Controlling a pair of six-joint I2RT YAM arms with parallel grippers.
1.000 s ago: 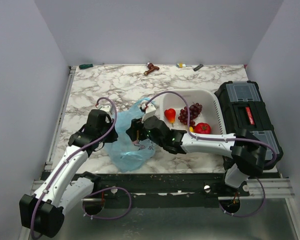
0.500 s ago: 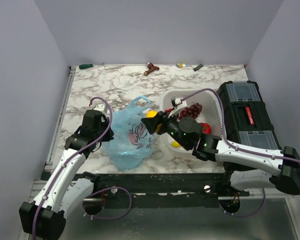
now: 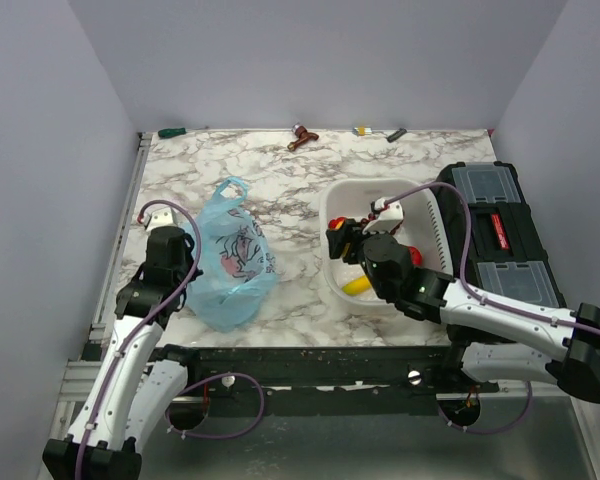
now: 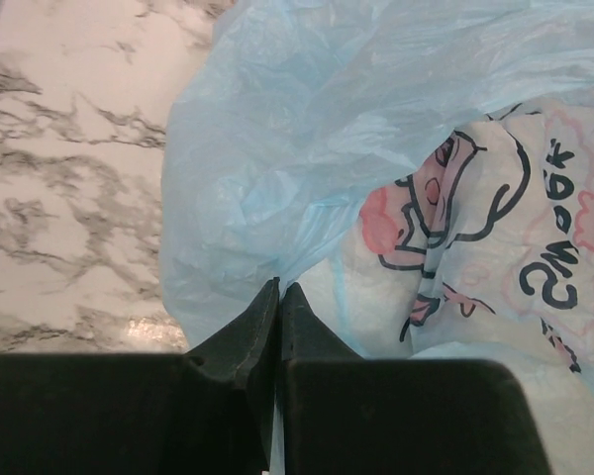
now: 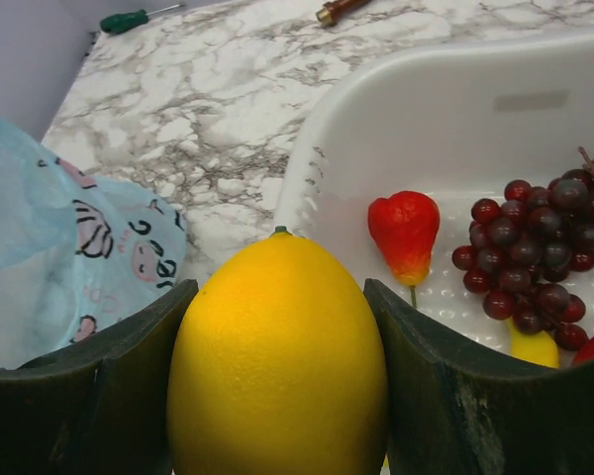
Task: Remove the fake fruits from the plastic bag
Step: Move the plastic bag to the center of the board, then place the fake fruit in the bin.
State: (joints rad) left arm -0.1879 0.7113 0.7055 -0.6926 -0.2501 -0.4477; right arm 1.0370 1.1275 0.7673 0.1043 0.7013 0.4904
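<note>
Marble-patterned white and grey, the surface carries everything here. The biggest item is a black toolbox along the right edge. Touching its left side is a white plastic basket. Left of the basket, and clear of it, the plastic bag lies crumpled on the surface. It is thin, light blue and printed with a pink cartoon, and one loop handle points toward the far wall. Whether anything is inside it, I cannot tell. The left jaws are pressed tight together on the film at the bag's left edge, well above the surface. The right jaws are clamped on the lemon, one finger on each side, holding it over the left part of the basket near the rim. Down in the basket lies the dark red grape bunch. A small red heart-shaped fruit sits just to its left, and a red apple lies near the toolbox side. The yellow banana rests at the basket's near end. Along the far edge of the surface lie a green-handled screwdriver and a small brown tool.
</note>
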